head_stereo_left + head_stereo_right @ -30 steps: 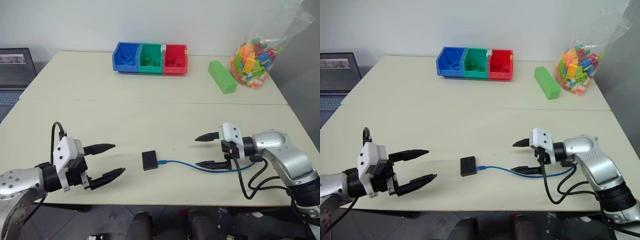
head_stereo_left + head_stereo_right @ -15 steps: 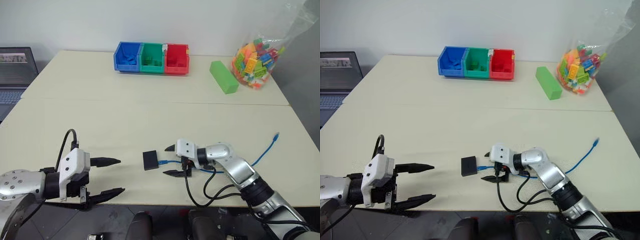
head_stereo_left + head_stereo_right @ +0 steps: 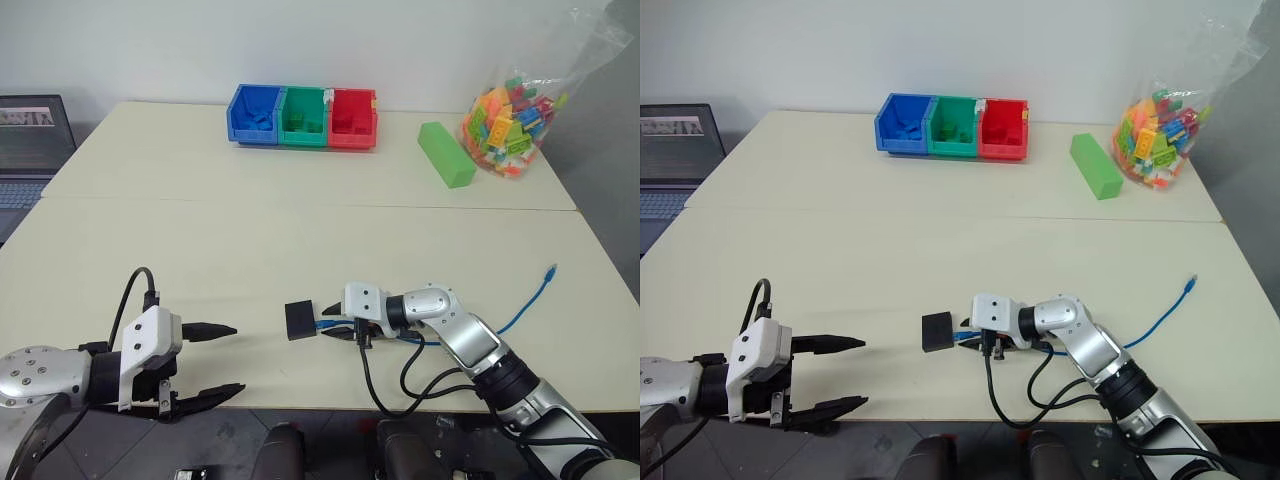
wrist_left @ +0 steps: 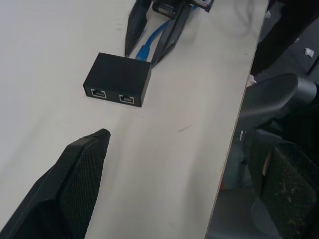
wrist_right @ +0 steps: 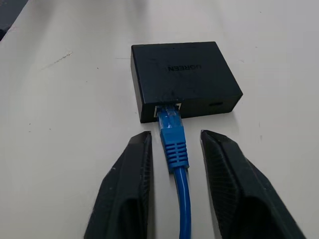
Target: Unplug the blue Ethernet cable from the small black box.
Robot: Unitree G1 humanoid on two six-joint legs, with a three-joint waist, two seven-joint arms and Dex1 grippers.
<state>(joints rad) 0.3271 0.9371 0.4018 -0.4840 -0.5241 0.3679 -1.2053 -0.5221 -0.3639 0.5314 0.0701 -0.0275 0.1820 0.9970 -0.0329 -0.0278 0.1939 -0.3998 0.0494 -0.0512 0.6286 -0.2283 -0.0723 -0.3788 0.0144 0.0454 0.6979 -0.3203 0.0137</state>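
On the cream table (image 3: 300,230), the small matte-black squarish box (image 3: 299,320) lies near the front edge, between the two claws. The thin bright-blue Ethernet cable (image 5: 175,149) is plugged into the side of the box that faces the right gripper (image 5: 172,144), its ribbed blue boot sticking straight out of the port. The right gripper's two black fingers (image 5: 132,169) lie low over the table on either side of that boot, narrowed around it with a slim gap on each side, so they flank the plug and are not seen to pinch it. Their tips stop just short of the box. Behind this claw the cable runs along the table under the arm and curves away to its free end (image 3: 551,270), which lies well apart on the robot's right.

The left gripper (image 3: 228,361) hovers near the table's front edge, well apart from the box on its other side, its black fingers (image 3: 208,329) spread wide and holding nothing. From its wrist, the near face of the box shows two empty ports.

Far beyond both claws, at the back of the table, stand a row of blue, green and red plastic bins (image 3: 302,116), a long green block (image 3: 444,153) and a clear bag of coloured bricks (image 3: 505,118).
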